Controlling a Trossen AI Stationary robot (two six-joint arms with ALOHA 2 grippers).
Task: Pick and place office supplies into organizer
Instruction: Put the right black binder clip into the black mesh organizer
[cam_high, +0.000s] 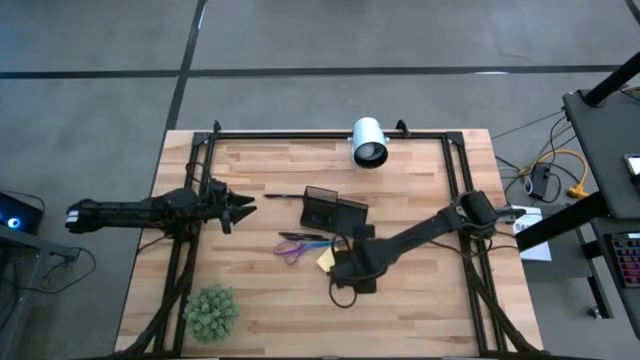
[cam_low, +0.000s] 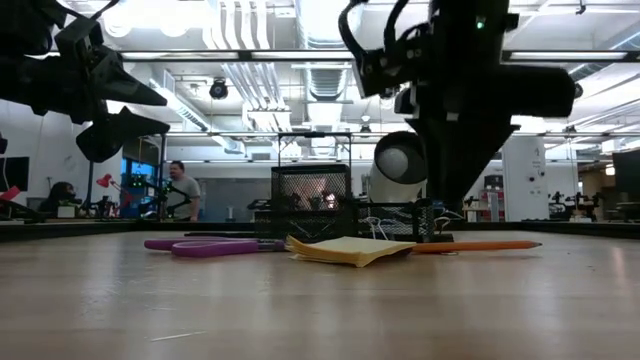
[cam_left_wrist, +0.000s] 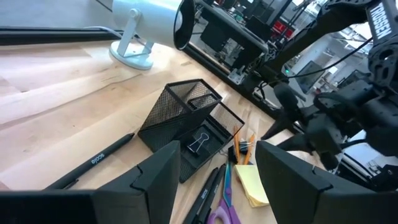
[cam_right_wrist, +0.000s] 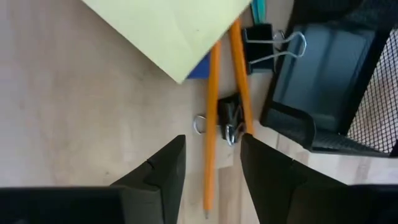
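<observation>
The black mesh organizer (cam_high: 332, 210) stands mid-table with a binder clip (cam_left_wrist: 199, 144) in its front tray. Before it lie the purple-handled scissors (cam_high: 296, 246), the yellow sticky pad (cam_high: 326, 260), two orange pencils (cam_right_wrist: 213, 124) and two dark clips (cam_right_wrist: 230, 119), one of them beside the tray (cam_right_wrist: 267, 46). A black pen (cam_high: 285, 196) lies left of the organizer. My right gripper (cam_right_wrist: 211, 168) hangs open, pointing down over a pencil and the small clip, touching nothing. My left gripper (cam_high: 240, 210) waits open above the table's left side.
A white cylindrical lamp (cam_high: 368, 142) stands at the far edge behind the organizer. A fuzzy green plant ball (cam_high: 210, 312) sits at the near left corner. Bare wood lies along the near edge and at the right. People show in the room beyond.
</observation>
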